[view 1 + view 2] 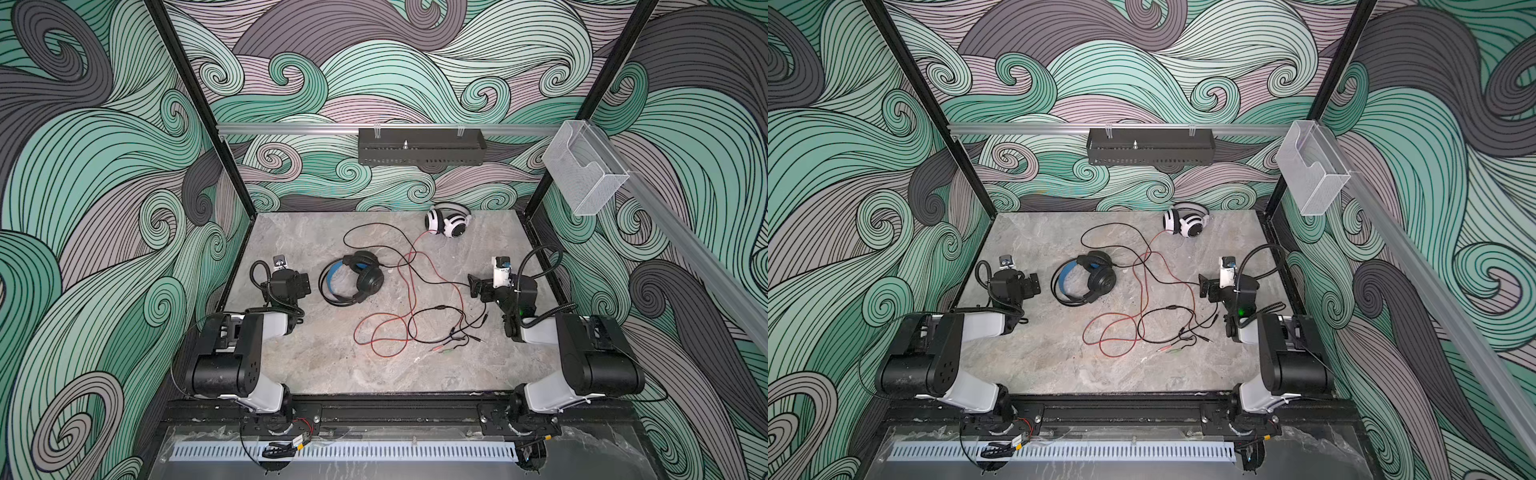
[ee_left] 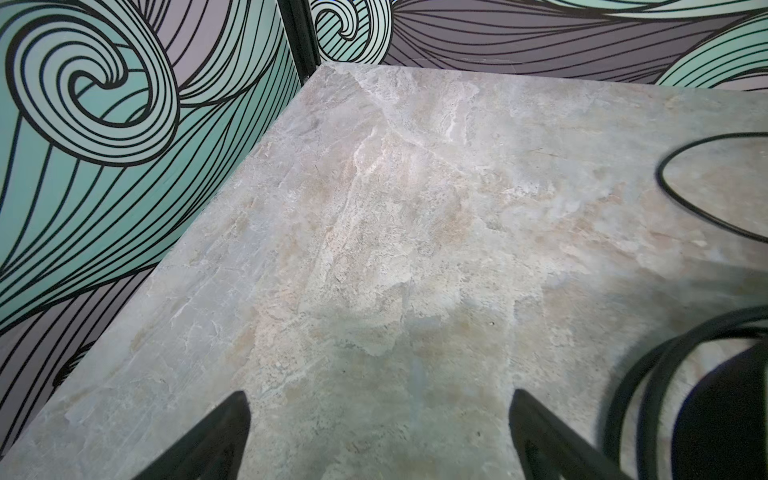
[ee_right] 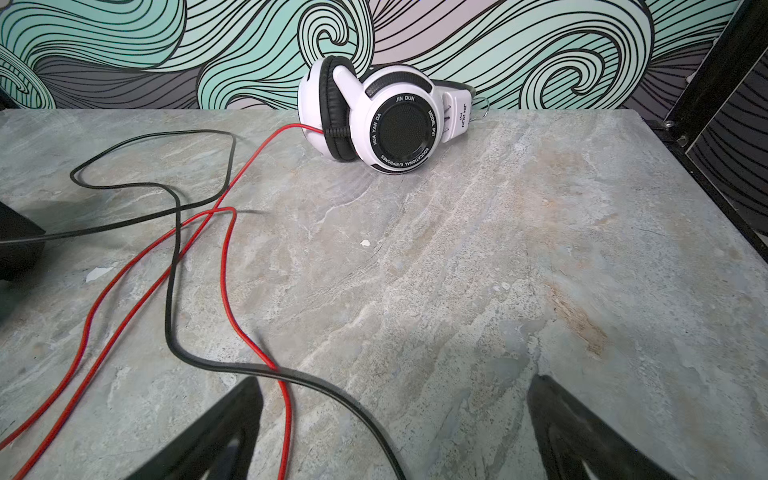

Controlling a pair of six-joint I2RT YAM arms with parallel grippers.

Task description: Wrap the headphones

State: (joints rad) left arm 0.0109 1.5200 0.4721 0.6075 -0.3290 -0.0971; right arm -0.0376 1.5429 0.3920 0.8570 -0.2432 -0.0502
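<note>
Both claws are seen spread wide, and nothing is held in either. The left claw (image 2: 380, 415) is hung over bare tabletop (image 1: 316, 365), just beside the black headset (image 1: 368, 280), which is laid on its side left of centre with its blue inner band showing. The right claw (image 3: 395, 399) is poised low on the right, jaws wide. The black cord (image 3: 168, 291) and the red cord (image 3: 224, 270) are seen passing in front of it, untouched as far as can be told.

The white headset (image 3: 399, 124) is parked at the far edge, close to the back wall, with the red cord trailing out from one earcup. In both top views the two cords are sprawled over the middle of the tabletop, crossed over each other several times, and the plug ends (image 1: 457, 338) are bunched in a loose tangle near the right arm.

No winding is to be seen on either headset. By this reckoning the job is judged to be at its very beginning. The cords have yet to be separated, and each has yet to be gathered and wrapped round its own headset.
</note>
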